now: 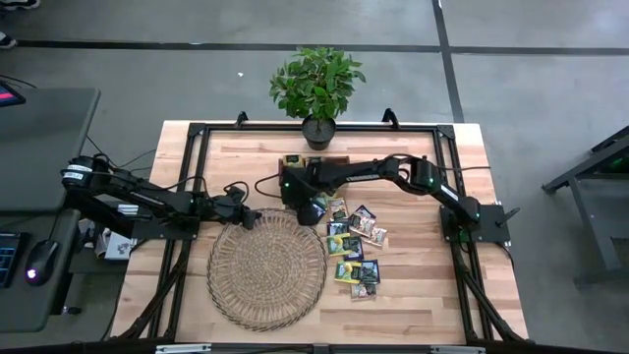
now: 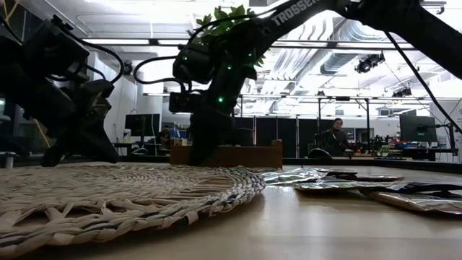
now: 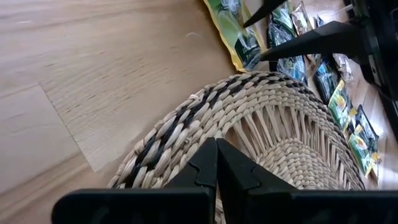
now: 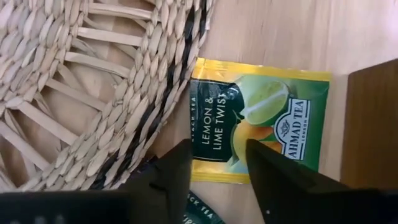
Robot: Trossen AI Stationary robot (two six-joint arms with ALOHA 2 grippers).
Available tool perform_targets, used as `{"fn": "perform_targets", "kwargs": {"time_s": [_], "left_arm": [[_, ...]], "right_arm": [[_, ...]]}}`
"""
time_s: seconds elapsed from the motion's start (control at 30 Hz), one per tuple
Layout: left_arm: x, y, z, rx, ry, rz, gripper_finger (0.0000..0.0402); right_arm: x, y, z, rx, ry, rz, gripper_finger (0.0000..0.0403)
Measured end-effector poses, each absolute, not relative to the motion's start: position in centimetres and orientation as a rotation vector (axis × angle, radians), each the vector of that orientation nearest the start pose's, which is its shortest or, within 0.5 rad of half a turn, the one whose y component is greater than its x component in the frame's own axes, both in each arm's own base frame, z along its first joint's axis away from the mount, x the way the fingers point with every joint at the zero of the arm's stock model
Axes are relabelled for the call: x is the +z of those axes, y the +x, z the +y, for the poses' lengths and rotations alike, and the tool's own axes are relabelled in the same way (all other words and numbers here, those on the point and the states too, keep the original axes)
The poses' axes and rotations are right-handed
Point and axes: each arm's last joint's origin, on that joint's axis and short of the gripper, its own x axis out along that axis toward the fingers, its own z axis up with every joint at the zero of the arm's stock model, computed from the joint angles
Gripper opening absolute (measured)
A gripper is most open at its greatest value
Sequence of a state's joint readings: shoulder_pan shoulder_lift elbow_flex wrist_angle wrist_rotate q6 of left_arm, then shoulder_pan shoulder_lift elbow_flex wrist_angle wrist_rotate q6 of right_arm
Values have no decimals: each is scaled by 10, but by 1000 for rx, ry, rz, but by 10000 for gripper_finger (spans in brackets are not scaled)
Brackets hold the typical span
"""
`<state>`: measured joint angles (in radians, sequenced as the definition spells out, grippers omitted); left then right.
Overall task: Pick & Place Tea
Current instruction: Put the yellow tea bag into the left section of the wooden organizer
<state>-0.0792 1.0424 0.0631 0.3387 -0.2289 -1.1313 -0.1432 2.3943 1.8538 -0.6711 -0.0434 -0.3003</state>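
Several tea sachets (image 1: 356,246), yellow-green and dark, lie flat on the wooden table to the right of the round wicker mat (image 1: 266,267). One yellow-green lemon-and-lime sachet (image 4: 264,118) lies flat between the mat's far right rim and the brown wooden tray (image 4: 371,124). My right gripper (image 4: 217,163) points steeply down over it, open, with a fingertip on either side of the sachet's near corner. My left gripper (image 3: 216,158) is shut over the mat's far left rim (image 3: 168,140). My right gripper comes at the lemon-and-lime sachet from above, its two fingertips (image 4: 177,163) over the sachet's edge (image 4: 214,177) that is nearest the camera. I cannot tell whether they touch it. The sachet lies flat on the table.
A potted plant (image 1: 316,87) stands at the table's far edge, behind the wooden tray (image 1: 314,162). A dark sachet (image 4: 200,210) lies just beside the lemon-and-lime one. Bare wood shows left of the mat and along the table's right side.
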Motion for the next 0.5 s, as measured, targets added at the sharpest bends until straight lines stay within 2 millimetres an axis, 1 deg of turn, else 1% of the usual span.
{"fn": "perform_targets", "kwargs": {"time_s": [0.2,0.3,0.33,0.4,0.5], "left_arm": [[104,150,-5,479,-993,479,0],[104,150,-6,476,-994,481,0],[104,150,-6,474,-995,482,0],[104,150,-6,472,-994,483,0],[104,151,-6,470,-995,483,0]], "right_arm": [[117,483,-64,30,-64,1221,56],[117,484,-58,17,-47,1223,14],[117,484,-56,16,-48,1225,8],[118,485,-51,-1,-51,1231,8],[125,488,-42,-39,-97,1235,3]]}}
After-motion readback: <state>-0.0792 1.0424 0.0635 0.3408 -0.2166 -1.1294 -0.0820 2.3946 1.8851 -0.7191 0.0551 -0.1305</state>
